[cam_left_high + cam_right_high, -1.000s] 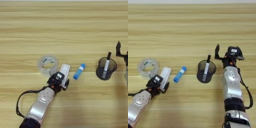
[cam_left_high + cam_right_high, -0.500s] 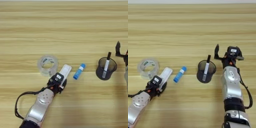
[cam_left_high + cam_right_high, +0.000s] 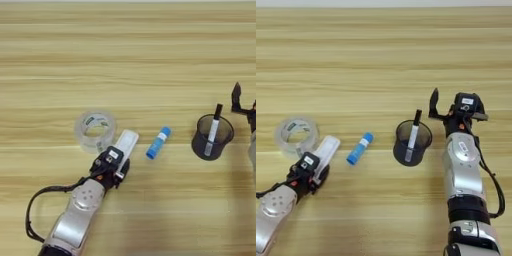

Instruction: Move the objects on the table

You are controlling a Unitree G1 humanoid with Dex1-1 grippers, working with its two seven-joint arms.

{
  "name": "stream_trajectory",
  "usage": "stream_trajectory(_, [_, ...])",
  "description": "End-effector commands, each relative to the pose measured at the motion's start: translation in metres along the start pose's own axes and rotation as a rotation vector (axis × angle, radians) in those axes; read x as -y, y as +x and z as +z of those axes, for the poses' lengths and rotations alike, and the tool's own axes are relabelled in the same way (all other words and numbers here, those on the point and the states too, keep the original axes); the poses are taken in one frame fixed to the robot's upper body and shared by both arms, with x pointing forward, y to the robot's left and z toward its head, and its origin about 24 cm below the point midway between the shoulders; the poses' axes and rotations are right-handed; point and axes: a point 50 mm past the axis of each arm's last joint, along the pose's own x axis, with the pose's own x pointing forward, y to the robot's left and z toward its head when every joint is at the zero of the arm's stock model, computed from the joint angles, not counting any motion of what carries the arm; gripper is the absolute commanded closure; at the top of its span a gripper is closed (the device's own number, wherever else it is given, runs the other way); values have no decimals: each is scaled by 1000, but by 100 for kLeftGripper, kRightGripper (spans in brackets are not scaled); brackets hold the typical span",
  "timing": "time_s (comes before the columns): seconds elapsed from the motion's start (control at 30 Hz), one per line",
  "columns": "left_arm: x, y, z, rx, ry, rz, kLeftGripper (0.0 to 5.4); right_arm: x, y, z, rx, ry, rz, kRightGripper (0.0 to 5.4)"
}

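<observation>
1. Two black fingers of the left gripper (image 3: 116,162) have closed on the flat white rectangular device (image 3: 127,142), lying at four o'clock of the clear tape roll (image 3: 94,130).
2. It is needing a square, firm pinch before lifting.
3. The right gripper (image 3: 448,107) is idling, fingers apart, beside the dark mesh cup (image 3: 413,142).

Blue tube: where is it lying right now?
The blue tube lies flat on the table, left of centre, between the white device and the mesh cup.

Clear tape roll (image 3: 95,131) lies flat on the table (image 3: 130,55), hole up, at left. Just beside it to the right, a flat white device (image 3: 125,144) lies aslant. A blue tube (image 3: 158,142) with white label lies tilted near it. A thin black-and-white pen (image 3: 213,130) stands leaning inside the mesh cup
</observation>
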Motion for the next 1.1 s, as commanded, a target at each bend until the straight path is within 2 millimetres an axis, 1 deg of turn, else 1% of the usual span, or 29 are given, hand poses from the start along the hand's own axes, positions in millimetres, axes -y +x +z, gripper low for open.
stream_trajectory(0.03, [-2,-6,26,73,8,21,254,-1,-1,0,-7,-1,3,0])
stream_trajectory(0.17, [10,-12,56,158,-21,-22,254,-1,0,0,-7,0,3,0])
stream_trajectory(0.27, [19,-16,68,187,-43,-55,254,-2,0,0,-7,0,4,0])
stream_trajectory(0.37, [27,-19,75,198,-53,-93,254,-3,0,0,-7,1,4,0])
stream_trajectory(0.53, [39,-14,74,163,-115,-156,254,-4,1,0,-5,2,3,0])
stream_trajectory(0.63, [47,-9,73,135,-180,-191,254,-4,1,0,-5,3,4,0])
stream_trajectory(0.87, [58,-1,69,98,-214,-226,254,-6,1,1,-2,5,6,0])
stream_trajectory(1.1, [67,5,66,78,-198,-247,254,-7,1,1,0,7,5,0])
